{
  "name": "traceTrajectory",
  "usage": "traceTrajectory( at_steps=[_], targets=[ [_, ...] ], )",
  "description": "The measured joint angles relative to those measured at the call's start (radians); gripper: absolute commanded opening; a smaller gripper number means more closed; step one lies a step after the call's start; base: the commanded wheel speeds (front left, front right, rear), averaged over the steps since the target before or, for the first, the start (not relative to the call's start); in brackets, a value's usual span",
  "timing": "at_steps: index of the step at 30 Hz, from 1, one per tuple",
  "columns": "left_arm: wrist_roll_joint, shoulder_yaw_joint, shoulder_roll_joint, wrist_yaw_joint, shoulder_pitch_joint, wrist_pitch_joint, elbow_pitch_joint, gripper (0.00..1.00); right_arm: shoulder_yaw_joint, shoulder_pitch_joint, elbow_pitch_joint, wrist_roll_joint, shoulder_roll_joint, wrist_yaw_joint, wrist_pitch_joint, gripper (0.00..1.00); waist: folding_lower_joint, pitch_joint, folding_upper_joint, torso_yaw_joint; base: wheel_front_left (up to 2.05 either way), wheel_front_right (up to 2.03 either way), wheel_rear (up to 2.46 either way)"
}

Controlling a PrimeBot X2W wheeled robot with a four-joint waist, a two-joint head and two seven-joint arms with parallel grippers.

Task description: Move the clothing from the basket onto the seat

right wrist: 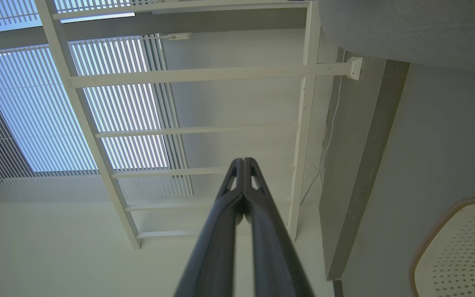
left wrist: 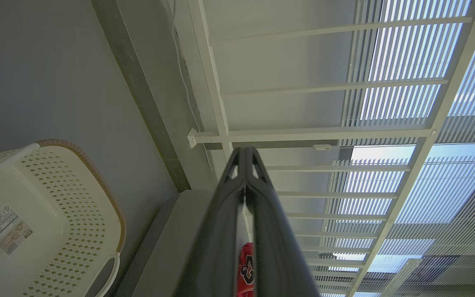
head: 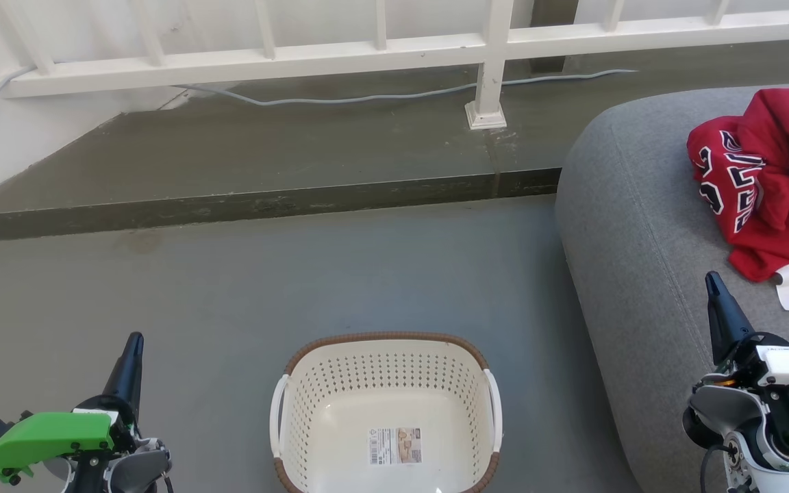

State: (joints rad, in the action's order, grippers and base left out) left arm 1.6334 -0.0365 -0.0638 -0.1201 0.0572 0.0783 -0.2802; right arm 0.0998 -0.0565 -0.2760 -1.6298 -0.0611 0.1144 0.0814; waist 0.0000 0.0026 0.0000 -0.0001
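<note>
The red clothing [head: 764, 178], a jersey with black white-edged numerals bunched with plain red fabric, lies on the grey seat [head: 641, 239] at the right of the head view. A sliver of it [left wrist: 245, 268] shows in the left wrist view. The cream basket [head: 386, 363] with a brown rim stands on the floor at bottom centre, holding nothing but its label sticker [head: 394, 446]; its wall [left wrist: 68, 198] and rim [right wrist: 439, 227] show in the wrist views. My left gripper [head: 134, 342] is shut and empty, left of the basket. My right gripper [head: 713, 282] is shut and empty over the seat's front, below the clothing.
A raised concrete step [head: 257, 205] crosses the floor behind the basket. A white railing [head: 367, 51] with a post [head: 487, 103] stands on it, and a grey cable [head: 340, 99] runs along its foot. Grey floor [head: 230, 294] lies between the step and the basket.
</note>
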Motion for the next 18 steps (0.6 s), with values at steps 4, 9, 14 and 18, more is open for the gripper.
traceTrajectory(
  at_steps=[4,9,14,18],
  targets=[
    [0.000,0.000,0.000,0.000,0.000,0.000,0.000,0.00,0.000,0.000,0.000,0.000,0.000,0.000,0.000,0.00,0.0000,0.000,0.0000,0.000,0.00,0.00,0.00],
    [0.000,0.000,0.000,0.000,0.000,0.000,0.000,0.00,0.001,0.000,0.000,0.000,0.000,0.000,0.000,0.00,0.0000,0.000,0.0000,0.000,0.00,0.00,0.00],
    [0.000,-0.001,0.001,0.000,0.000,0.000,0.000,0.00,0.001,0.000,0.000,0.000,0.000,0.000,0.000,0.00,0.0000,0.000,0.0000,0.000,0.00,0.00,0.00],
    [0.000,-0.001,0.001,0.000,0.000,0.000,-0.001,0.00,0.002,0.000,0.000,0.000,0.000,0.000,0.000,0.00,0.0000,0.000,0.0000,0.000,0.00,0.00,0.00]
  ],
)
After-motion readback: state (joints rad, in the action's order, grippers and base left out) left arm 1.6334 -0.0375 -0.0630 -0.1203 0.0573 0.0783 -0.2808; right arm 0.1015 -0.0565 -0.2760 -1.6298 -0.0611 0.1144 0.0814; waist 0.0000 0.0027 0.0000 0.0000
